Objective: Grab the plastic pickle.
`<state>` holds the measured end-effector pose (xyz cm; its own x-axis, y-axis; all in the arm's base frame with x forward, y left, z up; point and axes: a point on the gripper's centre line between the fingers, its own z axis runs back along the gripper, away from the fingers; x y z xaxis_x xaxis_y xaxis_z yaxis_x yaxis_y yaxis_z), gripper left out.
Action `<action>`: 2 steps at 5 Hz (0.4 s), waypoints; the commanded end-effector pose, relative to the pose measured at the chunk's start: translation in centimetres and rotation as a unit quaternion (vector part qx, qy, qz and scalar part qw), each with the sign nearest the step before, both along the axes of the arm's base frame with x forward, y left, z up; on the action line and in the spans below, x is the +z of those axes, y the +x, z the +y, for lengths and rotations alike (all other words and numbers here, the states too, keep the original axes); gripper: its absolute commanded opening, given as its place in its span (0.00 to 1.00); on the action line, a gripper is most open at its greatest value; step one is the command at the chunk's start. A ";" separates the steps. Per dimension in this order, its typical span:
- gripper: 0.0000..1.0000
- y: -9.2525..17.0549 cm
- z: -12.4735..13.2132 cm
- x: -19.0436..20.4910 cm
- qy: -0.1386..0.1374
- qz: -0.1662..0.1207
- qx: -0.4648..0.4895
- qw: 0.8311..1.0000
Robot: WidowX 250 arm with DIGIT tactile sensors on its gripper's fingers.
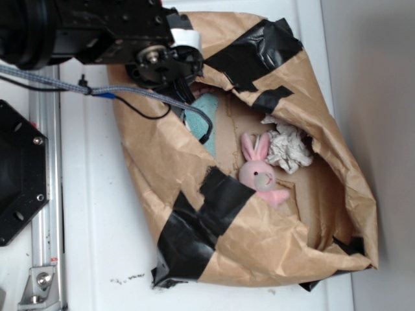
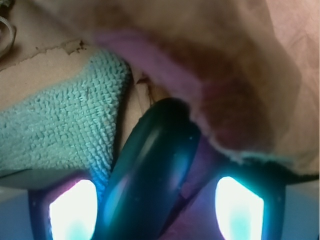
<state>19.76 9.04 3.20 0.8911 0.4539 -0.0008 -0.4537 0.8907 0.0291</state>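
Observation:
In the wrist view the plastic pickle [image 2: 150, 165] is a dark green, glossy capsule lying slanted between my two fingers. My gripper [image 2: 156, 207] is open around it. The left pad [image 2: 72, 210] sits close to its side, and the right pad [image 2: 239, 207] stands off with a gap. In the exterior view the gripper [image 1: 188, 97] reaches into the upper left of the brown paper bag [image 1: 272, 253], and the arm hides the pickle there.
A light teal cloth [image 2: 60, 130] lies just left of the pickle, also seen as the teal cloth [image 1: 206, 116] in the exterior view. Crumpled paper wall [image 2: 260, 75] overhangs on the right. A pink bunny [image 1: 259, 172] and a white paper wad [image 1: 288, 148] lie deeper in the bag.

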 end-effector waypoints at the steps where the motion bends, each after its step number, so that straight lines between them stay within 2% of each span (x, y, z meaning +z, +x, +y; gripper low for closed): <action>1: 0.00 -0.6 0.9 0.4 0.024 -0.009 -0.004 1.000; 2: 0.00 -0.5 0.8 0.3 0.031 -0.004 -0.007 0.999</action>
